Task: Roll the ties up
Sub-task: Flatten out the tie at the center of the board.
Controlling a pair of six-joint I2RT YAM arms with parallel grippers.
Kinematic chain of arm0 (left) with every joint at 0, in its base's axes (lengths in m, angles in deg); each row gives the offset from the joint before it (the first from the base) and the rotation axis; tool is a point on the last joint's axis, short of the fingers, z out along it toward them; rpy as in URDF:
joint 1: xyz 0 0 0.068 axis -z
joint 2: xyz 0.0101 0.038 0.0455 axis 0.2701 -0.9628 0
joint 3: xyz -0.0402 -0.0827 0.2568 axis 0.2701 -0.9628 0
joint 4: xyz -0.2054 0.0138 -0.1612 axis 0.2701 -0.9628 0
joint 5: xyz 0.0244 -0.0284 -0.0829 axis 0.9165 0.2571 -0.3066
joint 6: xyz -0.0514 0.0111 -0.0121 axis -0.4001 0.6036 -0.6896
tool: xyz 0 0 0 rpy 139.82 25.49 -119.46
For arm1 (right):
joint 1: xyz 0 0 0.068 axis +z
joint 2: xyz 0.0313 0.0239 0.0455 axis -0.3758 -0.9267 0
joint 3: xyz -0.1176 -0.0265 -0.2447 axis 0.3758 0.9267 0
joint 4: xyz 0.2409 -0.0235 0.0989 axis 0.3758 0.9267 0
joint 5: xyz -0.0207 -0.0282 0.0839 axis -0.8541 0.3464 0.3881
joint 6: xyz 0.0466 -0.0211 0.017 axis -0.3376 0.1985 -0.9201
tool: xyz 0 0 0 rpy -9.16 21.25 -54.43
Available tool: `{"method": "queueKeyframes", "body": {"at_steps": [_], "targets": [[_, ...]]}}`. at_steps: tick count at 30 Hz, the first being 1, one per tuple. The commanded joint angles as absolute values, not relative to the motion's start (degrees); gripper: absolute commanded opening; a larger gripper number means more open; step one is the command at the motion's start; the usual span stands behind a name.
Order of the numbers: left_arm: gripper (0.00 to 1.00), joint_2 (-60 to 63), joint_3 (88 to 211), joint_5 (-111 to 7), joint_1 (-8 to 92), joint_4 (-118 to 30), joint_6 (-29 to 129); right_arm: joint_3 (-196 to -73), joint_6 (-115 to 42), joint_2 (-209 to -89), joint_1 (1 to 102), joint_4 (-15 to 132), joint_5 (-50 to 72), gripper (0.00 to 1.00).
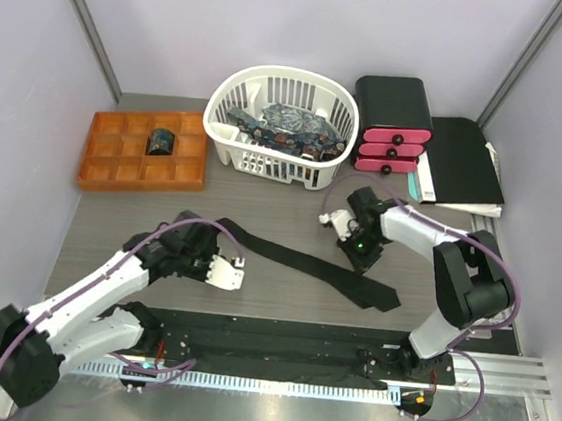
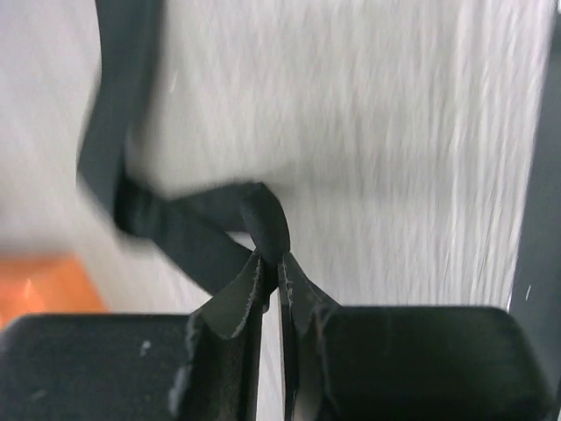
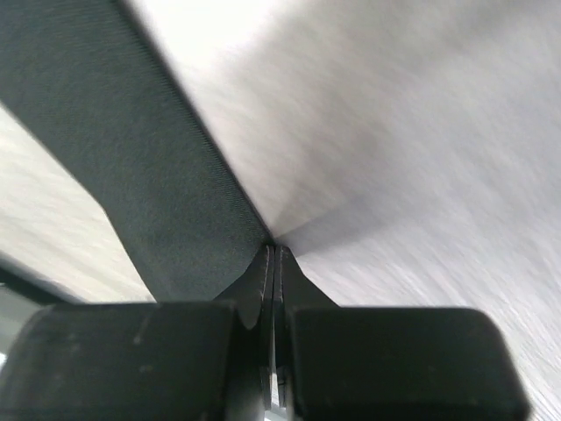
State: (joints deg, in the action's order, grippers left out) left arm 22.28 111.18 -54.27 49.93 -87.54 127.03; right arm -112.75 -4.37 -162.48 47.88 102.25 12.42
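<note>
1. We see one rolled tie (image 1: pixel 159 141), a small dark coil, in one compartment of the orange tray (image 1: pixel 99 169).
2. Our left arm reaches low over the table (image 1: pixel 291 207). Its left end effector (image 2: pixel 273 265) is clamped on the narrow end of the black tie (image 1: pixel 296 257).
3. That single tie lies flat, slanting between both arms.
4. Patterned blue ties (image 1: pixel 295 124) are heaped in the white basket (image 1: pixel 285 72); we cannot count them.
5. The right end effector (image 3: pixel 273 254) is closed at the black tie's edge; we cannot tell whether it pinches fabric.

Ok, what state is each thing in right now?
black tie: unrolled, laid out.
left gripper: shut on black tie.
right gripper: shut at the tie's edge.
patterned ties: loose, heaped in the basket.
rolled tie: coiled, in the orange tray.
pink drawers: shut.
</note>
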Motion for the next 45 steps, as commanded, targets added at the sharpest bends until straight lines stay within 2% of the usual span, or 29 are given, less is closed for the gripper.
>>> {"method": "queueKeyframes", "body": {"at_steps": [1,5,6,8,9,11,12,14,16,17,18,21,23,30,33,34,35,38,42,45], "targets": [[0.09,29.5,109.68,-55.62,43.02,-97.33,136.13,-112.95,5.44,-164.99,41.59,101.7,3.45,0.01],[0.18,32.24,106.41,-55.45,35.28,-93.12,136.58,-118.04,6.76,-164.3,40.71,104.68,3.54,0.04],[0.25,31.98,105.8,-53.87,34.49,-88.32,135.44,-118.41,6.76,-163.77,40.8,105.47,3.54,0.1],[0.28,30.41,105.61,-51.4,31.24,-85.21,131.4,-118.76,7.03,-161.06,40.45,106.44,3.54,0.2],[0.34,29.61,106.49,-52.44,29.58,-85.55,130.78,-118.94,7.29,-160.08,40.18,107.23,3.71,0.31],[0.44,27.42,109.91,-55.68,24.48,-87.12,128.42,-118.59,7.38,-157.71,39.83,108.03,4.32,0.38],[0.53,26.63,110.79,-55.96,23.33,-87.57,127.18,-118.67,7.47,-155.7,39.74,109.77,6.15,0.43],[0.56,25.04,113.17,-56.31,21.04,-88.71,125.33,-118.67,7.99,-153.67,39.74,111.8,8.8,0.48],[0.61,23.63,115.62,-59.2,19.72,-91.33,124.71,-117.89,8.52,-150.68,40.0,113.39,11.52,0.58],[0.66,23.63,116.33,-60.61,19.71,-92.13,124.27,-116.23,8.52,-149.71,40.27,113.04,11.53,0.6],[0.78,23.45,116.86,-63.84,19.71,-92.49,123.23,-115.08,8.52,-149.01,41.4,111.39,10.92,0.61],[0.93,22.84,119.06,-67.64,19.72,-92.93,120.33,-109.72,7.91,-147.07,44.65,105.69,6.71,0.62],[0.95,21.44,120.99,-69.23,19.89,-93.11,119.53,-106.3,7.38,-146.19,46.5,102.77,3.56,0.62],[0.96,19.67,121.62,-68.54,21.64,-93.55,119.08,-97.85,6.68,-145.92,54.5,94.07,-5.5,0.59],[0.96,19.67,119.07,-65.64,23.75,-92.59,118.21,-95.3,6.76,-147.93,55.65,91.43,-7.88,0.53],[0.96,19.59,118.63,-65.02,24.63,-91.1,117.6,-94.77,6.76,-148.29,55.74,90.81,-8.41,0.48],[0.96,19.15,118.1,-64.06,24.98,-90.48,116.2,-93.64,6.85,-148.73,55.91,90.11,-8.77,0.33],[0.95,18.1,117.04,-61.51,25.34,-88.72,114.17,-93.44,6.33,-150.14,56.0,88.87,-10.0,0.02],[0.91,15.2,115.99,-58.43,25.43,-86.26,112.41,-100.02,6.85,-147.86,55.57,101.38,0.07,0.01],[0.9,14.58,116.42,-60.44,25.43,-85.29,112.49,-107.67,10.87,-146.28,54.16,113.68,16.42,0.01]]}}
